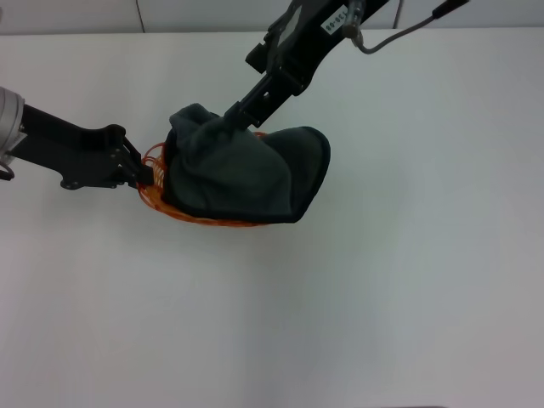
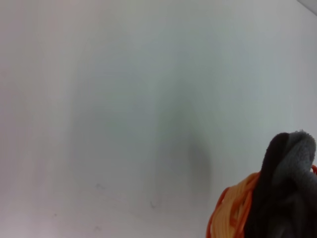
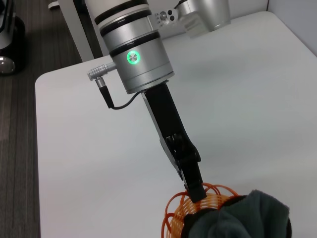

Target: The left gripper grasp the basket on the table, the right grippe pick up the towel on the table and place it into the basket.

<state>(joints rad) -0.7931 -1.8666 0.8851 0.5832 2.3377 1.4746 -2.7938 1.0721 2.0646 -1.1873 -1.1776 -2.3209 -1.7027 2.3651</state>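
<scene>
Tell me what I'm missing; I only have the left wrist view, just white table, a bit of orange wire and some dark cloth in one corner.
Observer: In the head view the towel is draped over the basket, covering most of it.
Operator: Say where the right gripper is.
Observer: The right gripper is at the towel's far top edge, wide open.
Operator: Confirm my own gripper has the basket.
Observer: The left gripper is shut on the basket's looped rim, on the robot's left side of it, seen from the right wrist view.
</scene>
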